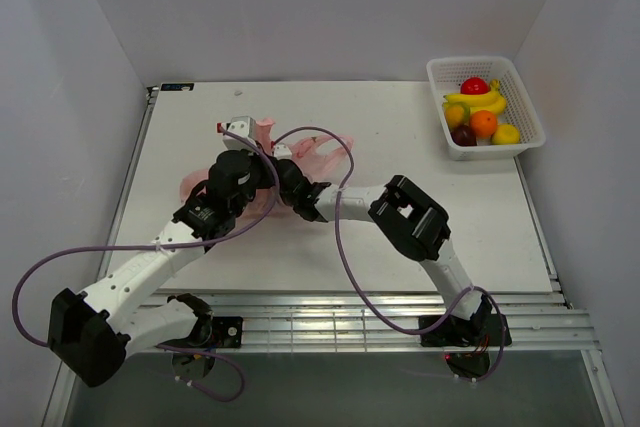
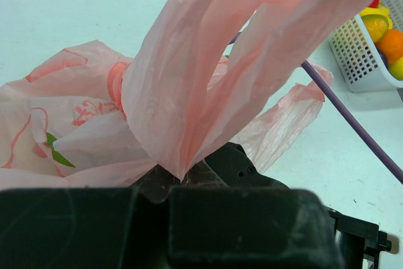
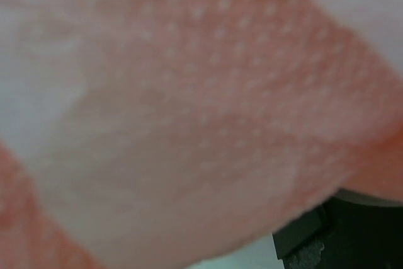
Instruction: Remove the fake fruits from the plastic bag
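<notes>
Your left gripper [image 2: 171, 179] is pinched shut on the bag [image 1: 322, 152], and your right gripper [image 1: 308, 199], wide open, presses into its film just beside, while the only fruits [image 1: 483, 123] visible lie in the basket [image 1: 440, 72], well apart to the far right.

My white table [image 1: 400, 127] carries the pink plastic bag [image 1: 320, 152], crumpled and resting partly on it left of centre, with a white lattice basket [image 1: 495, 150] at its far right corner.
</notes>
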`<state>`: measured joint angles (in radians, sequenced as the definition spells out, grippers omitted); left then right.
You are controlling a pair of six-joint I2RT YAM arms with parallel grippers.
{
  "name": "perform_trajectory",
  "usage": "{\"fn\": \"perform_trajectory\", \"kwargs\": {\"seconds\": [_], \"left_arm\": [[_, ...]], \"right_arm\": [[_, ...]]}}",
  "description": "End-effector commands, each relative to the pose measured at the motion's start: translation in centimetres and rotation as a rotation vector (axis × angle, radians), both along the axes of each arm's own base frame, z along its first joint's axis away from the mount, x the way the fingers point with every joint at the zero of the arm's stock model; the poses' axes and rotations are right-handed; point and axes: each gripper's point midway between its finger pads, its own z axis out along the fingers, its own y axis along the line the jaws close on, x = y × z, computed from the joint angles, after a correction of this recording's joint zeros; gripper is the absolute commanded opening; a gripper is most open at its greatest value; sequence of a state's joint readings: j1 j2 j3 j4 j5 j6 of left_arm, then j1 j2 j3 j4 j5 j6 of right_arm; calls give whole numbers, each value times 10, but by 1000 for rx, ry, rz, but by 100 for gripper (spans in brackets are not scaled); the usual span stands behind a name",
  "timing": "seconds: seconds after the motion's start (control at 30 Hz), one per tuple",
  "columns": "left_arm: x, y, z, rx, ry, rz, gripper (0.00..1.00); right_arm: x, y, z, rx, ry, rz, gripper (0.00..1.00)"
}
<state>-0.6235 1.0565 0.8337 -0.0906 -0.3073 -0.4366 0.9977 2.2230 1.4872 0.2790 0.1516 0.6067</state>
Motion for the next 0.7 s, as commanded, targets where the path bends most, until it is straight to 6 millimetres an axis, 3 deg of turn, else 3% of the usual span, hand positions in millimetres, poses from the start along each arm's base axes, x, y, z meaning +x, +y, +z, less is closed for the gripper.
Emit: {"fn": "perform_trajectory", "kwargs": {"seconds": [0.0, 0.1, 0.17, 0.23, 0.27, 0.33, 0.43, 0.53, 0.67], "left_arm": [[-13, -20, 17, -94, -28, -100, 0], [-15, -23, 20, -103, -29, -118, 0], [-16, -20, 21, -95, -37, -108, 0], [-14, -16, 26, -85, -55, -89, 0], [-13, -14, 30, -67, -69, -88, 0], [-9, -7, 49, -60, -108, -51, 0], [-7, 4, 67, -27, -153, -11, 0], [-7, 5, 79, -15, -183, -13, 0], [-4, 4, 90, -11, -207, -13, 0]], "right_arm": [[-2, -5, -21, -78, 21, -45, 91], [-2, -1, -20, -64, 25, -43, 92], [-6, 6, -5, -8, 2, 1, 91], [-18, 2, 12, 48, -32, 59, 90], [-16, 4, 33, 118, -81, 64, 90], [-25, -7, 54, 167, -111, 92, 90], [-24, -17, 83, 215, -136, 78, 90], [-26, -27, 79, 164, -97, 57, 90], [-47, -36, 61, 174, -33, 100, 90]]}}
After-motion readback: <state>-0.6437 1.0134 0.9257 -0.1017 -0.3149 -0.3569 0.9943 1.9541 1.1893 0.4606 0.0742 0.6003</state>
